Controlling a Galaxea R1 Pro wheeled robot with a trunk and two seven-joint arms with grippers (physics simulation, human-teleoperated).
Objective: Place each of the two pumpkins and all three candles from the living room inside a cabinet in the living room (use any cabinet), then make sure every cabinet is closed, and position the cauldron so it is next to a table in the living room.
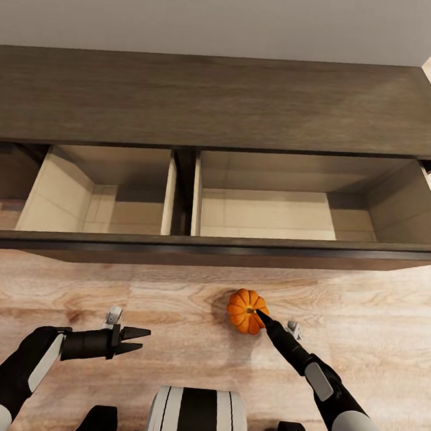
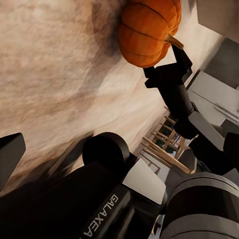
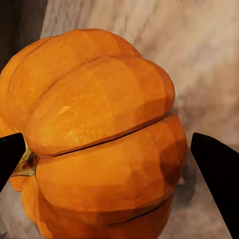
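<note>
An orange ribbed pumpkin point(image 1: 245, 309) hangs just above the wood floor in front of the cabinet point(image 1: 219, 98), with my right gripper point(image 1: 259, 318) shut on it, one finger by the stem. Up close, the pumpkin point(image 3: 99, 134) sits between both dark fingertips point(image 3: 216, 169). The left wrist view shows the same pumpkin point(image 2: 147, 32) held by the right gripper point(image 2: 167, 59), its shadow on the floor beside it. My left gripper point(image 1: 136, 340) is open and empty, low at the left. The long dark-brown cabinet has its drawer pulled out, with two pale empty compartments point(image 1: 106, 193).
The pulled-out drawer front point(image 1: 206, 249) juts toward me across almost the whole width. The right compartment point(image 1: 287, 212) is wide and bare. A white wall stands behind the cabinet. Wood floor point(image 1: 363, 320) lies open between the drawer front and my base.
</note>
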